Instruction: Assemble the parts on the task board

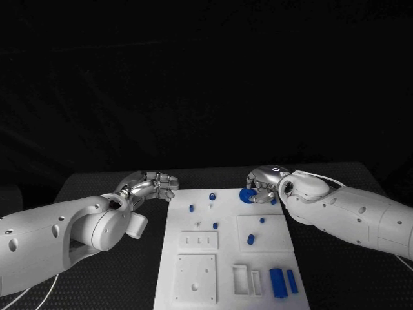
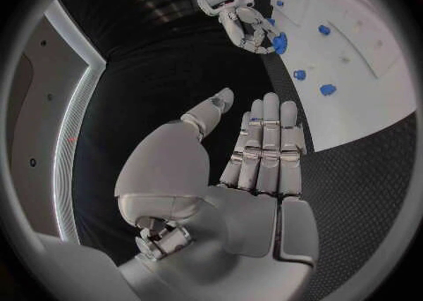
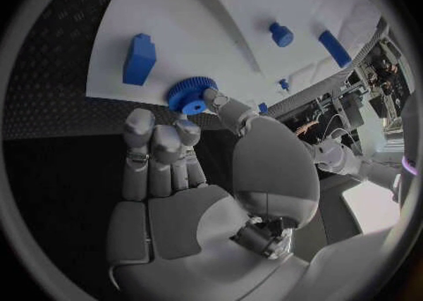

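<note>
Two robot hands in my feed. The right robot hand (image 3: 189, 174) pinches a blue gear (image 3: 187, 94) at the board's (image 1: 227, 284) far right corner; my right wrist view shows its toothed rim, face flat toward the board. The left robot hand (image 2: 251, 156), released with fingers straight, hovers off the far left corner over the desk (image 1: 113, 177).
</note>
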Robot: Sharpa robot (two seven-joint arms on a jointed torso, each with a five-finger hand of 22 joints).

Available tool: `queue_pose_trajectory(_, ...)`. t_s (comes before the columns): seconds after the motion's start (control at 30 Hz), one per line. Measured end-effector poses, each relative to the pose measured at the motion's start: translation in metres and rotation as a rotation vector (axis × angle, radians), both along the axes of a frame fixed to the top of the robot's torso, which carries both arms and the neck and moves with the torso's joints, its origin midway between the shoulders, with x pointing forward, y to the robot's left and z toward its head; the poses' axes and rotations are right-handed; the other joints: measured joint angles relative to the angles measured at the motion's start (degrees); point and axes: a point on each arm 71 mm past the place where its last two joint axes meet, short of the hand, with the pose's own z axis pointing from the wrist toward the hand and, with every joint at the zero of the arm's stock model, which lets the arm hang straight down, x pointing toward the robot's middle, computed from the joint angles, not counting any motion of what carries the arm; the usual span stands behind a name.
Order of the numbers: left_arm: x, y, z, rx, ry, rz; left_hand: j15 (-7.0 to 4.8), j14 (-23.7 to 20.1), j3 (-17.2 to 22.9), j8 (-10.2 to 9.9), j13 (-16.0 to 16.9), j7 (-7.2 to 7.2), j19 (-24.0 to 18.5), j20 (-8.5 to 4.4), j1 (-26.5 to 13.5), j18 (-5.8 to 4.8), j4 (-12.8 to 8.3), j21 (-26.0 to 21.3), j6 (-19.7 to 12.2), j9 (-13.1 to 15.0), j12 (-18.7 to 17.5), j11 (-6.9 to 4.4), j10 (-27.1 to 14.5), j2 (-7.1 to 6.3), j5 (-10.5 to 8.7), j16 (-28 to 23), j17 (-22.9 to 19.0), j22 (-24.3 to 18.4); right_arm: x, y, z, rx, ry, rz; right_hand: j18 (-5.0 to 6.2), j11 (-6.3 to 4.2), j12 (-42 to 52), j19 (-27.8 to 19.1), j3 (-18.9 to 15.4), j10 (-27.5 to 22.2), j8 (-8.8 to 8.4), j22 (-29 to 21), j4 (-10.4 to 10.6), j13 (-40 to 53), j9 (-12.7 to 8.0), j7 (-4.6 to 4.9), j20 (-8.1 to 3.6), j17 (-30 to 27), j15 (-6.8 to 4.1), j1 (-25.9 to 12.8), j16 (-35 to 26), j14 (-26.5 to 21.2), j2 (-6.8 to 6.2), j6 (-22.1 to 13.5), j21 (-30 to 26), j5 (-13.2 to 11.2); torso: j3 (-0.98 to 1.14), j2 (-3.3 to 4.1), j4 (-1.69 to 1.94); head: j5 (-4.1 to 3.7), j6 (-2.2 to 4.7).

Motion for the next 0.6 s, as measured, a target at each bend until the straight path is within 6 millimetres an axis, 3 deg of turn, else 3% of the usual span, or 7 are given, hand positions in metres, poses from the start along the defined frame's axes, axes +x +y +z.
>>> queue_pose_trajectory(0.17, 0.0000, -0.0004, -0.0001, 0.000, 0.001, -0.001, 0.00, 0.00, 0.00, 0.00, 0.00, 0.00, 0.00, 0.00, 0.00, -0.05, 0.00, 0.00, 0.00, 0.00, 0.00, 0.00, 0.00, 0.00, 0.00, 0.00, 0.06, 0.00, 0.0008, 0.0009, 0.0003, -0.005, 0.007, 0.002, -0.01, 0.00, 0.00, -0.03, 0.00, 0.00, -0.42, 0.00, 0.00, 0.25, 0.00, -0.01, -0.01, 0.29, 0.00, -0.31, 0.00, 0.00, 0.31, 0.00, 0.40, 0.95, -0.01, 0.00, -0.03, 0.01, -0.10)
queue_pose_trajectory(0.4, 0.0000, -0.0006, -0.0001, 0.001, 0.001, -0.002, 0.00, 0.00, 0.12, 0.00, 0.00, 0.00, 0.00, 0.00, 0.00, -0.27, -0.12, 0.00, 0.00, 0.00, 0.00, 0.00, 0.00, 0.00, 0.00, -0.17, 0.05, -0.01, 0.0013, 0.0020, -0.0003, -0.007, 0.012, 0.004, 0.00, 0.21, 0.00, -0.50, 0.27, -0.21, -0.45, 0.00, -0.90, 0.90, 0.00, -0.09, -0.12, 0.97, 0.00, -1.37, 0.00, 0.00, 0.60, -0.11, 1.25, 6.59, -0.01, -0.03, 0.02, 0.01, -0.37)
queue_pose_trajectory(0.5, 0.0000, -0.0006, -0.0001, 0.001, 0.001, -0.002, 0.00, 0.00, 0.12, 0.00, 0.00, 0.00, 0.00, 0.00, 0.00, -0.28, -0.12, 0.00, 0.00, 0.00, 0.00, 0.00, 0.00, 0.00, 0.00, -0.23, 0.05, -0.01, 0.0012, 0.0021, -0.0005, -0.009, 0.011, 0.005, 0.00, 0.21, 0.00, -0.51, 0.96, -0.21, -0.46, 0.00, -1.24, 1.02, 0.00, 0.00, -0.11, 1.14, 0.00, -1.31, 0.00, 0.00, 1.07, 0.04, 1.39, 7.71, 0.00, -0.04, 0.03, 0.01, -0.44)
queue_pose_trajectory(0.6, 0.0000, -0.0007, -0.0001, 0.001, 0.001, -0.002, 0.00, 0.00, 0.12, 0.00, 0.00, 0.00, 0.00, 0.00, 0.00, -0.29, -0.12, 0.00, 0.00, 0.00, 0.00, 0.00, 0.00, 0.00, 0.00, -0.23, 0.05, -0.01, 0.0010, 0.0025, -0.0007, -0.010, 0.011, 0.007, 0.00, 0.21, 0.00, -0.61, 1.55, -0.21, -0.29, 0.00, -1.38, 1.18, -0.38, -0.57, -0.01, 1.36, 0.00, -1.44, 0.00, -0.01, 1.77, 0.62, 1.50, 8.90, -0.02, -0.04, 0.02, 0.01, -0.49)
